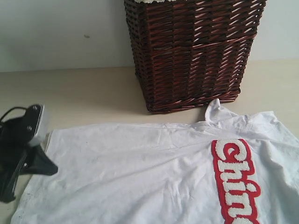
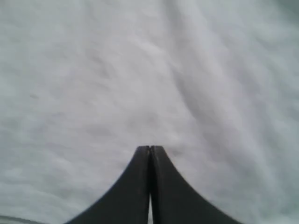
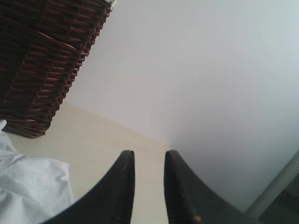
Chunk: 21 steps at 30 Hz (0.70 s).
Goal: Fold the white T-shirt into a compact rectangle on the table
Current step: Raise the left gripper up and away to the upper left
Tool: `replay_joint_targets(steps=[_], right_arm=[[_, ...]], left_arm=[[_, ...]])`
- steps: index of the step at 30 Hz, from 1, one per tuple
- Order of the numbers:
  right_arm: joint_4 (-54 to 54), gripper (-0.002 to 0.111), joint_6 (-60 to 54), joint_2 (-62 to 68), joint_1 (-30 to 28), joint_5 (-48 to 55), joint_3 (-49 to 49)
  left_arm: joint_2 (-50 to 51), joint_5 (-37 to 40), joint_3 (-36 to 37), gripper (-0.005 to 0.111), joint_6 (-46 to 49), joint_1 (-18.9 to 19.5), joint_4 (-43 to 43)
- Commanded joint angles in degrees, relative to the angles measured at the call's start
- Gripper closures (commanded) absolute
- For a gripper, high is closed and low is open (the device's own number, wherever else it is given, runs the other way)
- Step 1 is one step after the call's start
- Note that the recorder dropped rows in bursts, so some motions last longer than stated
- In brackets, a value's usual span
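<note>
The white T-shirt (image 1: 140, 172) lies spread open on the table (image 1: 84, 98), just near of the dark wicker basket (image 1: 191, 51), with its red-outlined lettering (image 1: 236, 182) face up toward the right. No fold shows in the visible part, so the folding looks barely begun. The left gripper (image 2: 150, 148) is at the shirt's left edge, jaws pressed together over the cloth, with no fabric seen between them. The right gripper (image 3: 148, 156) is raised off the cloth, jaws slightly apart and empty.

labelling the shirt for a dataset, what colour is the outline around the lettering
Red, bordering the fuzzy white lettering on the white T-shirt; it shows best in the exterior view.
</note>
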Motion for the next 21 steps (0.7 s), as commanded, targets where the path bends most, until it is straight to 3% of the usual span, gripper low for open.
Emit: replay_joint_targets(steps=[1, 4, 8, 16, 21], right_arm=[[-0.37, 0.084, 0.56, -0.35, -0.22, 0.01, 0.25], [-0.37, 0.084, 0.56, -0.35, -0.22, 0.01, 0.25], [-0.37, 0.084, 0.56, -0.35, -0.22, 0.01, 0.25], [-0.37, 0.084, 0.56, -0.35, -0.22, 0.01, 0.25], [-0.37, 0.084, 0.56, -0.35, -0.22, 0.01, 0.25]], left_arm=[[6.01, -0.48, -10.19, 0.107, 0.12, -0.09, -10.31], [14.92, -0.75, -20.86, 0.105, 0.12, -0.09, -16.07], [23.55, -1.42, -29.04, 0.082, 0.12, -0.09, -16.11], [27.98, 0.61, -30.34, 0.079, -0.4, -0.09, -12.94], [27.98, -5.86, -30.34, 0.08, 0.15, -0.36, -14.39]])
